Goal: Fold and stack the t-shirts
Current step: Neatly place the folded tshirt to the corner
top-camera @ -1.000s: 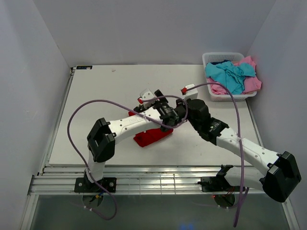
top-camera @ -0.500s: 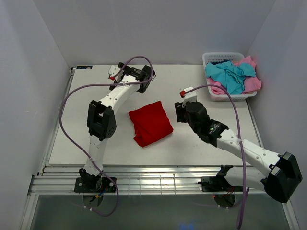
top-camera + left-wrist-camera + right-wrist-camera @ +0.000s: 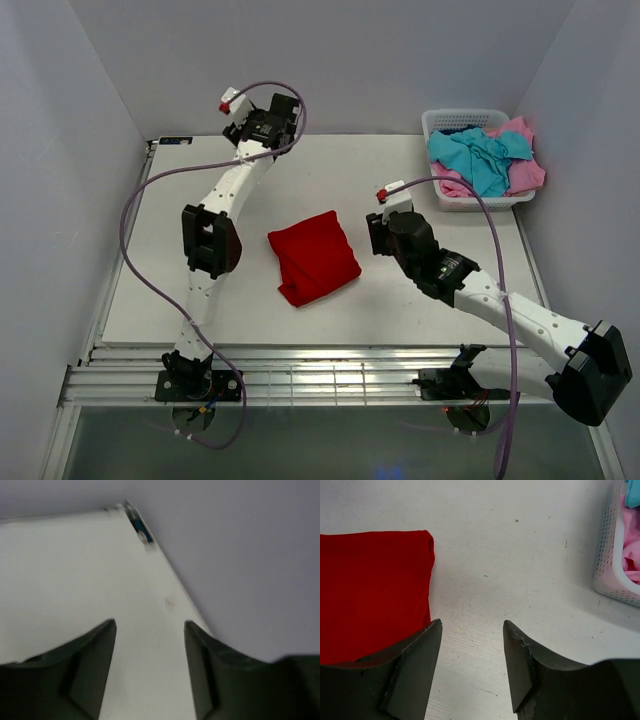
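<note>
Top view: the red t-shirt (image 3: 313, 257) lies folded at the middle of the bench (image 3: 350, 170); the turquoise t-shirt (image 3: 480, 155) and pink t-shirt (image 3: 526, 174) sit crumpled in the basket (image 3: 460, 114) at the far right corner. Left wrist view: the left claw (image 3: 150, 630), jaws wide apart and empty, faces the far left corner. Right wrist view: the right claw (image 3: 471, 627), jaws parted and empty, hovers just beside the red t-shirt's edge. The next garment is probably best pinched by its top layer alone, then lifted clear of the rim before spreading.

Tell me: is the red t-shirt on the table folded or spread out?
Folded. The red t-shirt lies on the table as a compact block, with no sleeves showing and a layered edge in the right wrist view.
</note>
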Action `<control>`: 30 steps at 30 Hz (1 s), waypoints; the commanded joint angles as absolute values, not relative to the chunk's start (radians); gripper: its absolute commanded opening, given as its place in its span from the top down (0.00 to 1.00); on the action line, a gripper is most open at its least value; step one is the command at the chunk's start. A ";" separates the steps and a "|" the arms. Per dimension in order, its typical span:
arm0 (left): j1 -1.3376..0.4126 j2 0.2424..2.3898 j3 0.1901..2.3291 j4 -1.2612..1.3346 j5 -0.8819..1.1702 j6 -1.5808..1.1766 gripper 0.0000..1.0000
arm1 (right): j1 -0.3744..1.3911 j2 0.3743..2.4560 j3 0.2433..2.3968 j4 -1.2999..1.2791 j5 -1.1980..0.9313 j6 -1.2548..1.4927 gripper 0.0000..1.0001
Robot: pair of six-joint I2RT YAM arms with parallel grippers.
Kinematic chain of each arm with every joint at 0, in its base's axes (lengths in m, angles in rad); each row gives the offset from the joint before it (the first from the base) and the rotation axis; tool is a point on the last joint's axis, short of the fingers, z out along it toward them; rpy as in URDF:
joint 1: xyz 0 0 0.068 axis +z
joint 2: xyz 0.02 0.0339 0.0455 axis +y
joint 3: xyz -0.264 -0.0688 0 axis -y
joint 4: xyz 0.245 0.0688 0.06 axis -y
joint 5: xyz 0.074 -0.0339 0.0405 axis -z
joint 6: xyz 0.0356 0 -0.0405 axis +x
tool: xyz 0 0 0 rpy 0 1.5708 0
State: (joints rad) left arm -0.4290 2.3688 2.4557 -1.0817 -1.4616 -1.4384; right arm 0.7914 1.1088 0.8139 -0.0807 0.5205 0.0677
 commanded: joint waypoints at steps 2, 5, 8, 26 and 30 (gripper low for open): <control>-0.288 2.317 2.245 -0.185 -0.327 0.009 0.27 | 0.788 1.089 0.861 -0.074 0.537 0.054 0.41; -0.369 2.175 2.029 0.121 -0.509 0.238 0.16 | 0.790 1.080 0.841 -0.028 0.525 0.069 0.41; -0.374 2.006 1.789 0.175 -0.227 0.244 0.09 | 0.790 1.094 0.818 0.000 0.522 0.071 0.38; -0.247 1.774 1.383 0.063 0.400 -0.396 0.11 | 0.664 1.402 0.902 0.112 0.172 0.072 0.30; -0.248 1.675 1.194 0.113 0.405 -0.445 0.12 | 0.628 1.485 0.933 0.127 0.088 0.046 0.27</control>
